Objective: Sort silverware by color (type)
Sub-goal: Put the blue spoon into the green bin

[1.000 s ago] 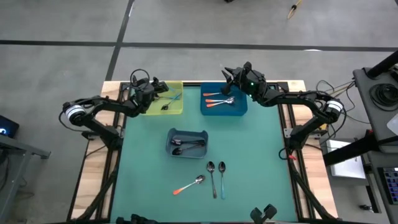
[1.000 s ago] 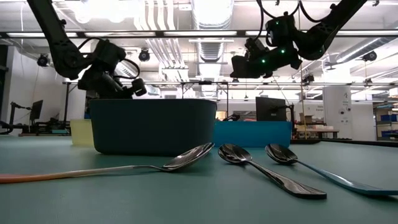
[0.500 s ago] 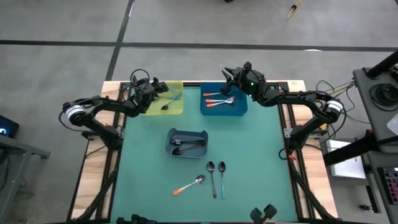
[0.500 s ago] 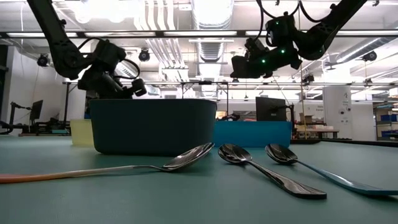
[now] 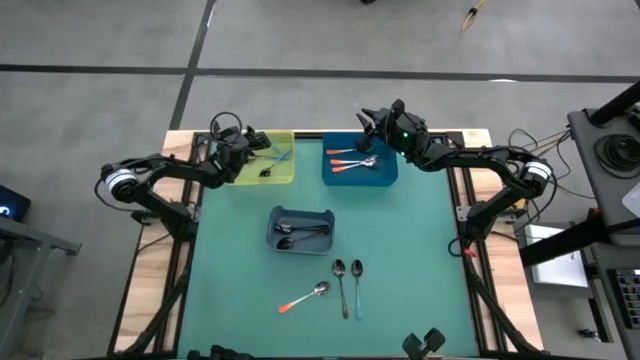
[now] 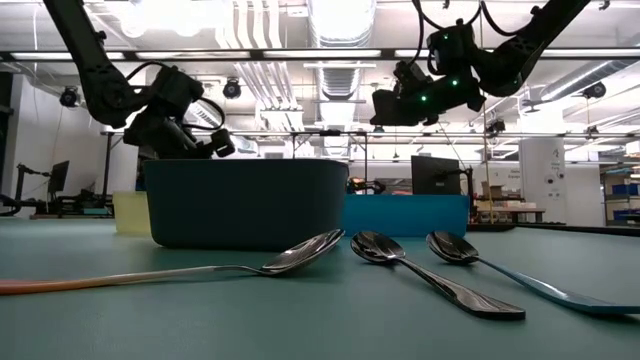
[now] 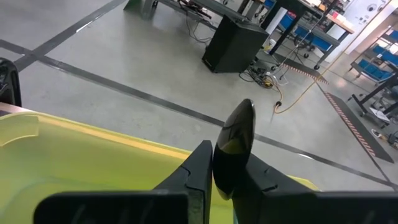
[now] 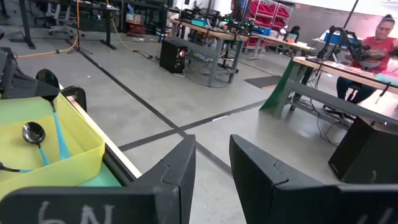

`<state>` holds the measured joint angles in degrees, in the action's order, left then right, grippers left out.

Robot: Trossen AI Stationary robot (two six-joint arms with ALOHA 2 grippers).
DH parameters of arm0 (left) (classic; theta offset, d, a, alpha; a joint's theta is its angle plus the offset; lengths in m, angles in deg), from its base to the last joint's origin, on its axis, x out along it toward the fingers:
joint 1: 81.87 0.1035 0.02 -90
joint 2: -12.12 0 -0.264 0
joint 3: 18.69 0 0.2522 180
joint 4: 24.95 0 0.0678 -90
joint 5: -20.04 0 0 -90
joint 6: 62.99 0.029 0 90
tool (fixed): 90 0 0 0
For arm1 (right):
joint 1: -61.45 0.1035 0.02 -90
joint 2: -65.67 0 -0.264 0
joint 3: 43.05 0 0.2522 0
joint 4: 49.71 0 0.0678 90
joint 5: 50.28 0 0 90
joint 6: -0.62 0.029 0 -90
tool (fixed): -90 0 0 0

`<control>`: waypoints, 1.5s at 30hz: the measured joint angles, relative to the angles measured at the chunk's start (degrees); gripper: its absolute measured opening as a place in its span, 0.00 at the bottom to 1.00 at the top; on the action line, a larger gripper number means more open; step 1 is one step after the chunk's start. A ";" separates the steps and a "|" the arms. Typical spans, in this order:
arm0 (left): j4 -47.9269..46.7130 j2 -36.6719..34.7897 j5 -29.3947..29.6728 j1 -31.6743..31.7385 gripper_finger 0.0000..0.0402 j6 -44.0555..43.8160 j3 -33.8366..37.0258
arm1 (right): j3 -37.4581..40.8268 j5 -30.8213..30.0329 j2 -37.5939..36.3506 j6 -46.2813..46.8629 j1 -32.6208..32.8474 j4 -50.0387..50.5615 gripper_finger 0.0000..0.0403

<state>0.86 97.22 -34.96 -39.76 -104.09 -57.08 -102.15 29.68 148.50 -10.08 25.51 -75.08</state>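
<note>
Left gripper (image 5: 262,143) sits over the far-left yellow bin (image 5: 284,175), a translucent plastic tray. In the left wrist view its dark fingers (image 7: 200,168) pinch a spoon (image 7: 234,146) by the neck, the glossy bowl standing up between them. The yellow bin holds light-blue-handled spoons (image 8: 56,134); one shiny bowl (image 8: 33,132) lies beside a blue handle in the right wrist view.

Grey bin (image 5: 275,218), mid-table, rectangular with rounded corners, holds dark all-metal spoons (image 5: 300,234).

Loose on the teal mat (image 5: 420,240), near side: an orange-handled spoon (image 5: 303,296) lying diagonally, then a dark metal spoon (image 5: 342,285), then a light-blue-handled spoon (image 5: 357,287); the last two lie side by side, bowls toward the far side. Low view shows all three bowls polished and mirror-like.

Blue bin (image 5: 389,177), far side, just right of the yellow one, holds orange-handled spoons (image 5: 352,160).

Right gripper (image 5: 367,119) hovers above the blue bin's far edge. Its fingers (image 8: 176,171) are spread apart, nothing between them.
</note>
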 joint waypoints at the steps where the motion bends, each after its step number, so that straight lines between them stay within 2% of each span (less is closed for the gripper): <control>1: 0.00 0.00 0.00 0.00 0.08 0.00 0.00 | 0.00 0.00 0.00 0.00 0.00 0.00 0.23; 9: -0.03 0.00 -0.07 0.00 0.11 -0.20 0.00 | 0.00 0.00 0.00 -0.38 0.01 0.02 0.20; 30: -2.88 -0.02 -0.11 0.00 0.19 -2.86 0.00 | 0.00 0.00 0.00 -0.81 0.00 0.40 0.23; 45: -6.25 -0.03 -0.11 -0.02 0.32 -5.12 0.00 | 0.02 0.00 0.00 -1.31 0.00 0.76 0.25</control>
<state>-5.39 97.19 -35.06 -39.79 -109.21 -57.08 -102.13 29.68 148.50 -11.39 25.51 -74.32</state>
